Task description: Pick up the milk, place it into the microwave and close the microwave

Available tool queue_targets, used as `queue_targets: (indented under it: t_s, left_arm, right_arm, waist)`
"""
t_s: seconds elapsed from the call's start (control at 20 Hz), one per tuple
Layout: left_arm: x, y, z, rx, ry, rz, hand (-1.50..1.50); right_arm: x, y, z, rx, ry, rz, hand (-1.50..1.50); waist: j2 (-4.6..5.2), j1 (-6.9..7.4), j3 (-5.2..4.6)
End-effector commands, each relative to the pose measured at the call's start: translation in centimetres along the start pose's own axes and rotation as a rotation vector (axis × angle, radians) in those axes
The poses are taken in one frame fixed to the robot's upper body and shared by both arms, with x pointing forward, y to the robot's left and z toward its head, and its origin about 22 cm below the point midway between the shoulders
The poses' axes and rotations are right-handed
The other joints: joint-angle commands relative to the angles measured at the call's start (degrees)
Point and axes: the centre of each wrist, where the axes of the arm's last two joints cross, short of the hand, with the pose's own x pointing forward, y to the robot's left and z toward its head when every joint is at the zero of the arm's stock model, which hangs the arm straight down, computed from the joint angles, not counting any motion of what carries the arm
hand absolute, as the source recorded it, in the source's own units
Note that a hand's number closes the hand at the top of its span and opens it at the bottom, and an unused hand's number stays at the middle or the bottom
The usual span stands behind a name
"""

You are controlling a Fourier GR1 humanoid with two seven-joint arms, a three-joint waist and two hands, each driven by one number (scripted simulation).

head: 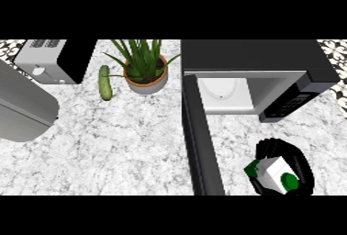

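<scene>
The milk (274, 173), a white carton with green markings, is low at the right of the head view, in front of the microwave. My right hand (295, 161) is curled round it, black fingers wrapping its top and right side. The microwave (257, 59) stands at the back right with its door (200, 137) swung wide open toward me, edge-on, just left of the carton. Its pale cavity (227, 94) shows nothing inside. A tall grey rounded object fills the left edge; my left hand is out of view.
A potted plant (143, 69) stands at the back centre, with a cucumber (105, 82) lying to its left. A toaster (51, 59) sits in the back left corner. Speckled counter (122, 151) stretches between the grey object and the open door.
</scene>
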Motion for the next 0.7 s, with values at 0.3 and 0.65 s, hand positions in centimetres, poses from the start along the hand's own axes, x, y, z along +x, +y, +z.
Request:
queue_targets:
  t_s: [0.3,0.65]
  left_arm:
    - [0.3,1.8,2.0,-0.002,0.008,0.012,-1.5]
    - [-0.7,2.5,1.7,0.021,0.013,-0.007,-1.5]
  right_arm:
    - [5.0,5.2,-1.5,-0.045,-0.026,0.012,1.5]
    - [7.0,8.8,-7.3,-0.115,-0.065,0.11,1.5]
  waist:
    - [0.25,1.03,0.1]
    - [0.31,1.21,0.08]
